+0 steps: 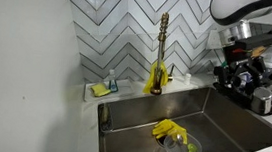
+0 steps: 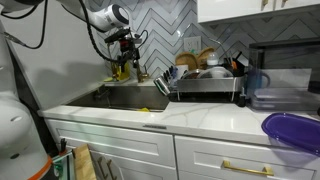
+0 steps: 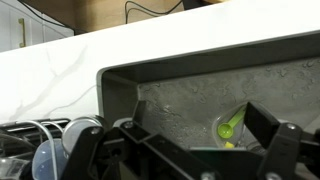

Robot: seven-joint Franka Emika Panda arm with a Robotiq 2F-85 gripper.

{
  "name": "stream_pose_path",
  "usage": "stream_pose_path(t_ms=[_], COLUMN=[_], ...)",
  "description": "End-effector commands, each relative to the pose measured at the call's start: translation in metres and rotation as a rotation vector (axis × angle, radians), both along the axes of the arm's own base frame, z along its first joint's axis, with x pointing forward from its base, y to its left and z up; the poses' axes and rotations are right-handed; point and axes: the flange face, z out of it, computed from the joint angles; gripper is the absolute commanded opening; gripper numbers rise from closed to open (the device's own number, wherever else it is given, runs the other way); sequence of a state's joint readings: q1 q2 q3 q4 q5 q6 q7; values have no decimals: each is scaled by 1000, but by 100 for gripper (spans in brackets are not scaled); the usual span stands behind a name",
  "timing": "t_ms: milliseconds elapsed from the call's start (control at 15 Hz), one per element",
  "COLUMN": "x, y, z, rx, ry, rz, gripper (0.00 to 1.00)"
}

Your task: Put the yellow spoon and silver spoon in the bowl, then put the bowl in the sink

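A clear glass bowl (image 1: 182, 146) sits on the floor of the steel sink (image 1: 227, 120). In the wrist view the bowl (image 3: 205, 128) holds a yellow-green spoon (image 3: 228, 127). I see no silver spoon. A crumpled yellow thing (image 1: 167, 128) lies against the bowl. My gripper (image 1: 238, 76) hangs high above the sink's right side, apart from the bowl. It is open and empty in the wrist view (image 3: 198, 125). It also shows above the sink in an exterior view (image 2: 128, 60).
A gold faucet (image 1: 160, 58) stands behind the sink, with a sponge holder (image 1: 105, 87) on the ledge. A dish rack (image 2: 205, 82) full of dishes stands beside the sink. A purple bowl (image 2: 295, 130) and a small yellow item (image 2: 153, 126) lie on the counter.
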State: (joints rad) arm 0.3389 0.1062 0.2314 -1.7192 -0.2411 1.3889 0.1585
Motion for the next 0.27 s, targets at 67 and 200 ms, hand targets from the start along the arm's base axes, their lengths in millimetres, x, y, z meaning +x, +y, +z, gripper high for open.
stream_pose_path(t_ms=[67,200], x=[-3,-4], y=[-2,-3], z=[5,4], rx=[-2,-5], ry=[-7,-6], rz=[-1,-2], gripper=[100,100])
